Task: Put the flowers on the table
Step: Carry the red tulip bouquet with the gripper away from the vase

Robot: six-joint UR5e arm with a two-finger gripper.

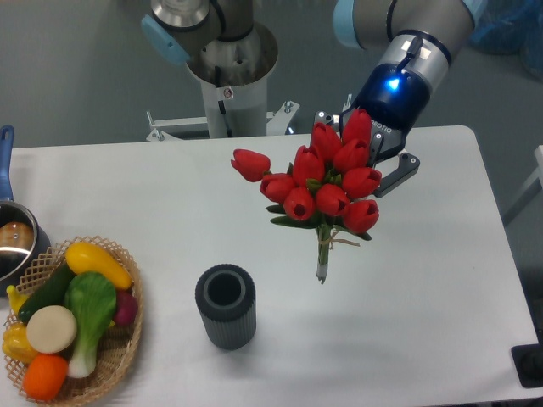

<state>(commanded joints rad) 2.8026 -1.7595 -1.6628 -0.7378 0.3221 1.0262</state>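
The flowers (327,191), a bunch of red tulip buds with green leaves and tied stems, hang upright over the right middle of the white table (424,297). Their stem ends point down toward the table top; I cannot tell if they touch it. One bud sticks out to the left. My gripper (366,153) comes in from the upper right, behind the buds. Its fingers (405,175) stand on either side of the bunch and hold it. The buds hide most of the jaws.
A dark ribbed cylindrical vase (226,305) stands empty, left of and below the stems. A wicker basket (72,326) of toy vegetables and fruit sits at the front left. A pot (13,242) is at the left edge. The robot base (229,72) stands behind the table.
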